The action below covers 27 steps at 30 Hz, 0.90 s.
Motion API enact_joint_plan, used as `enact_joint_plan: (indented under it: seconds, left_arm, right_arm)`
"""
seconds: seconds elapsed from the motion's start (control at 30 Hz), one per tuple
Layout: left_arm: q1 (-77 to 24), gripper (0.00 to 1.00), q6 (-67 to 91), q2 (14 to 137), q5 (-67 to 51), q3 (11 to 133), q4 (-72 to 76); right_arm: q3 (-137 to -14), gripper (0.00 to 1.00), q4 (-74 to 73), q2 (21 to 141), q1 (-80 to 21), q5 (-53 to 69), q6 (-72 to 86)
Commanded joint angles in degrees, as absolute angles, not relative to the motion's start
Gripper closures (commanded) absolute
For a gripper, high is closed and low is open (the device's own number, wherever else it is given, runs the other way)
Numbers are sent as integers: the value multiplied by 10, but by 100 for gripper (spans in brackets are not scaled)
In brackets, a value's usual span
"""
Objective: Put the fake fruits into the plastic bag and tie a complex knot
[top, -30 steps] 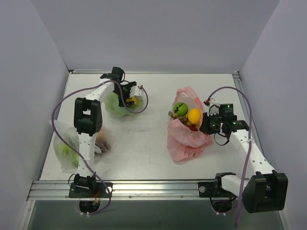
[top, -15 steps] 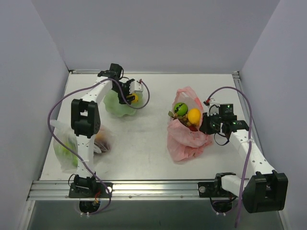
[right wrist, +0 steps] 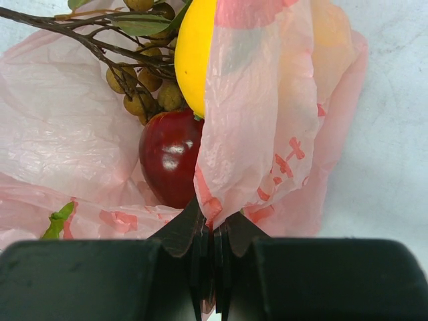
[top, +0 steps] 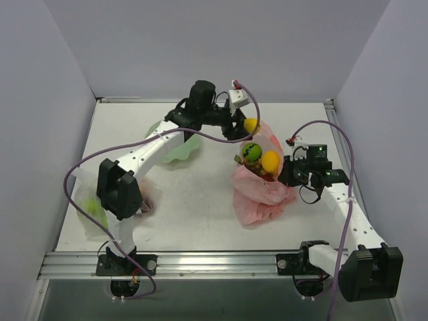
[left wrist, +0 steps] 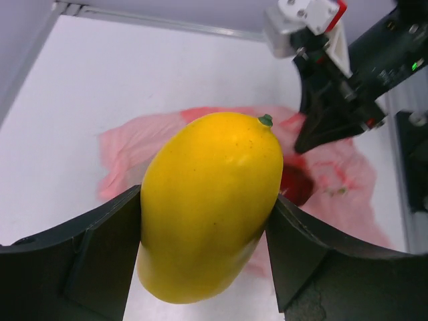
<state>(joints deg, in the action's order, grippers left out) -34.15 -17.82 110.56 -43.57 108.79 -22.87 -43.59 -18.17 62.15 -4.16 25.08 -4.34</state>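
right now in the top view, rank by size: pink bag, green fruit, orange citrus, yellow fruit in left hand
1. pink bag
2. orange citrus and green fruit, about alike
3. yellow fruit, partly hidden by left hand, so unsure

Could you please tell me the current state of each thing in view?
left tool: shut on yellow fruit.
yellow fruit: gripped, outside plastic bag.
right tool: shut on bag's edge.
plastic bag: open, untied.
red apple: inside bag.
green fruit: inside bag.
orange citrus: inside bag.

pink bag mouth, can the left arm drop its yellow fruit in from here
Probably yes: the left gripper holds the yellow fruit above the pink bag, whose edge the right gripper pinches up.
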Motion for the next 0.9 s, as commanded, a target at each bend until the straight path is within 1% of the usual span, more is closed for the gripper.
enact_joint_plan:
  seconds: [0.0,0.03,0.07,0.17,0.23,0.37,0.5,0.57,0.6,0.63,0.7,0.73,0.77,0.8,0.87]
  left_arm:
    - [-359,57,88,1108,-428,1036,-6]
    - [-373,57,154,1114,-425,1014,29]
    - [-379,57,180,1121,-419,1000,72]
    - [-409,57,256,1137,-430,947,138]
    - [-424,57,302,1148,-436,933,145]
    - [-461,57,344,1130,-453,854,192]
    - [-475,57,372,1112,-438,759,192]
    - [-478,57,375,1106,-430,733,191]
    - [-482,56,369,1103,-429,718,188]
    - [-484,54,360,1102,-430,716,183]
    - [-495,46,306,1100,-405,732,110]
    - [-497,43,287,1100,-384,753,51]
    - [-497,36,276,1095,-355,758,36]
    - [-496,31,264,1093,-346,759,31]
    - [-490,17,251,1082,-337,770,22]
  right_arm:
    - [-457,100,-175,594,-40,259,-31]
    - [-458,100,-175,594,-39,262,-29]
    - [-458,100,-175,592,-39,271,-27]
    - [-456,100,-169,590,-38,284,-22]
    - [-457,100,-168,587,-36,288,-18]
    - [-457,100,-168,578,-33,292,-17]
    - [-455,100,-169,568,-27,295,-14]
    - [-454,100,-170,563,-25,299,-13]
    - [-453,100,-171,558,-24,299,-14]
    - [-450,100,-172,557,-24,299,-14]
    - [-448,100,-178,553,-23,301,-16]
    - [-446,100,-179,551,-22,304,-18]
    - [-444,100,-182,549,-22,314,-20]
    - [-444,100,-189,548,-22,319,-22]
    - [-439,100,-194,545,-22,326,-25]
